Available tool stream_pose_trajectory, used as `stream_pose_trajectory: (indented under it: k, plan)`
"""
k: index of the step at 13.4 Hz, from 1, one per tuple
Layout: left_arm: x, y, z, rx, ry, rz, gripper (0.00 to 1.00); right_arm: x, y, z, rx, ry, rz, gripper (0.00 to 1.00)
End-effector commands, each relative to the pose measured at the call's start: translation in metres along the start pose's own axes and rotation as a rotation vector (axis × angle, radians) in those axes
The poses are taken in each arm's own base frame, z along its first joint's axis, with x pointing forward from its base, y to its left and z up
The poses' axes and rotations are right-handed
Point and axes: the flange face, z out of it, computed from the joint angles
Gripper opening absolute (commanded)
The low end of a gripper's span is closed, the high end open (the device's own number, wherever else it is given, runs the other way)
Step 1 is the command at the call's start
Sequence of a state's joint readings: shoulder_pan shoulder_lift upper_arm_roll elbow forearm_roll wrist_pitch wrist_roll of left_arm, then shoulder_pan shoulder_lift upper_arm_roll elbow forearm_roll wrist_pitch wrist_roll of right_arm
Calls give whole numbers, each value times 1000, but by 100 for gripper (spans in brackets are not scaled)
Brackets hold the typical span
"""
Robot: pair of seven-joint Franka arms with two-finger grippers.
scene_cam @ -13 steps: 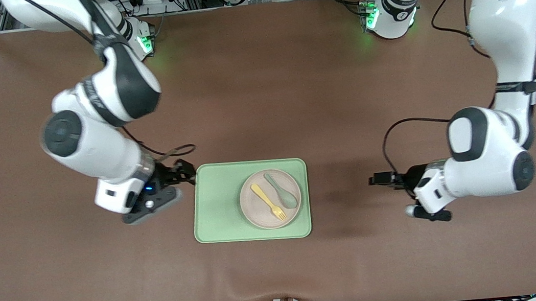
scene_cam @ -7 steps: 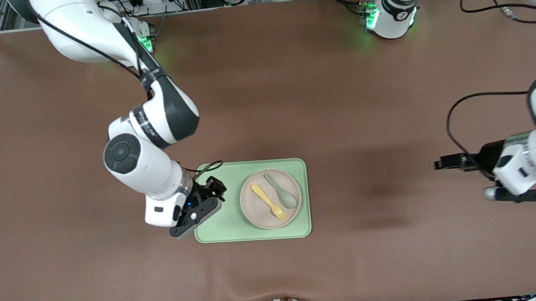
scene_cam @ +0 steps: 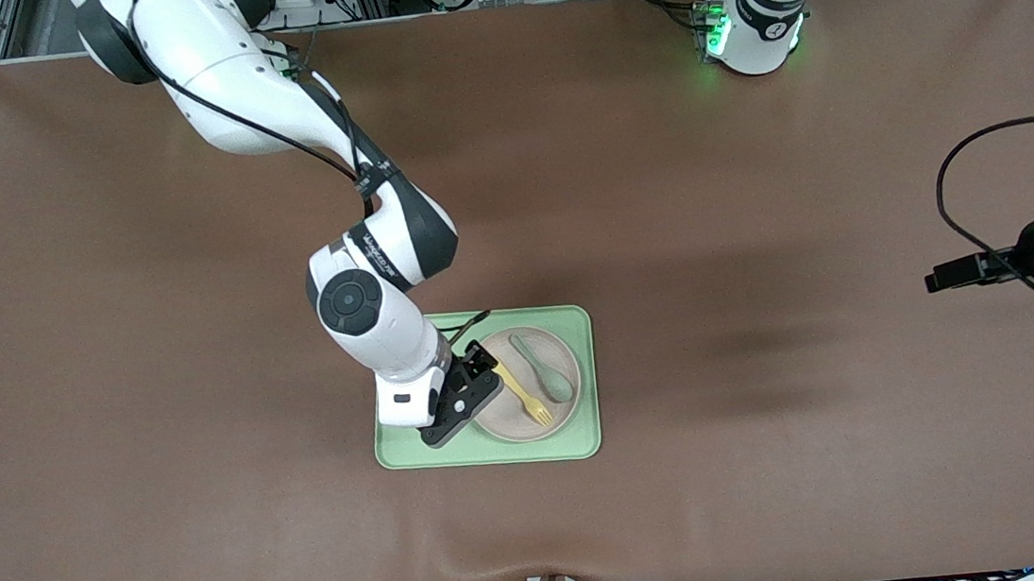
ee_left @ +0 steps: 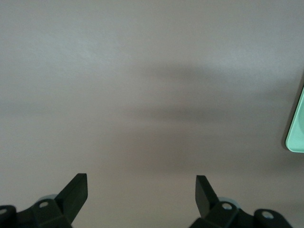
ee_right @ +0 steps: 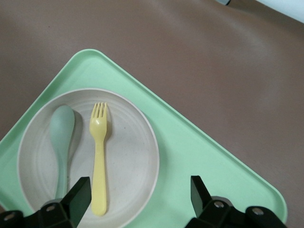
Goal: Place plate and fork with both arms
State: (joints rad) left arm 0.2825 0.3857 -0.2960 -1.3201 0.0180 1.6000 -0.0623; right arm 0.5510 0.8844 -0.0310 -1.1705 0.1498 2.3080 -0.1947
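The off-white plate (scene_cam: 512,420) lies on the light-green tray (scene_cam: 495,455). The pale yellow fork (scene_cam: 528,400) lies on the plate beside a grey-green spoon (scene_cam: 550,375). My right gripper (scene_cam: 473,380) is open and empty, well above the plate's rim on the side toward the right arm's end. In the right wrist view the fork (ee_right: 99,156), the spoon (ee_right: 61,142) and the plate (ee_right: 135,156) lie ahead of the open right gripper (ee_right: 139,190), with the fork's handle end by one finger. My left gripper (scene_cam: 941,276) is open over bare table, well away from the tray, and also shows in the left wrist view (ee_left: 141,190).
A brown cloth (scene_cam: 219,547) covers the table. The tray's corner (ee_left: 297,130) shows at the edge of the left wrist view. The arms' green-lit bases (scene_cam: 743,27) stand along the table's edge farthest from the front camera.
My right arm has swung from beside the tray to over the plate's rim. My left arm has pulled away from the tray toward its own end of the table.
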Motion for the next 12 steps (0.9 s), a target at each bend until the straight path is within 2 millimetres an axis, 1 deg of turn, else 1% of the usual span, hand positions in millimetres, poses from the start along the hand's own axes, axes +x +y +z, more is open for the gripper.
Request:
stream_pose_trajectory:
  k: [1, 2, 3, 4, 5, 6, 7, 8, 10, 12]
  plan:
    - [-29, -10, -35, 44, 12, -20, 100, 6, -11, 23, -26, 30, -26, 82]
    - [-41, -10, -53, 59, 19, -21, 100, 4, -17, 32, -26, 30, -32, 82]
    - [-49, -11, -65, 66, 29, -26, 100, 2, -17, 39, -31, 24, -34, 82]
    - [-62, -10, -78, 76, 26, -24, 100, 1, -18, 40, -37, 21, -27, 79]
    - [-71, -11, -87, 89, 16, -18, 100, 1, -22, 41, -35, 19, -31, 76]
    - [-83, 5, -98, 104, 19, 6, 100, 0, -27, 44, -37, 16, -38, 76]
    - [-95, 7, -109, 119, 10, 0, 100, -2, -31, 51, -48, 4, -55, 76]
    - [-108, 17, -119, 125, 2, 11, 100, -4, -35, 56, -55, 0, -68, 76]
    - [-124, 32, -127, 132, -13, 30, 100, -6, -39, 63, -67, -11, -66, 76]
    - [-146, 32, -136, 118, -12, 34, 100, -8, -42, 68, -72, -18, -74, 75]
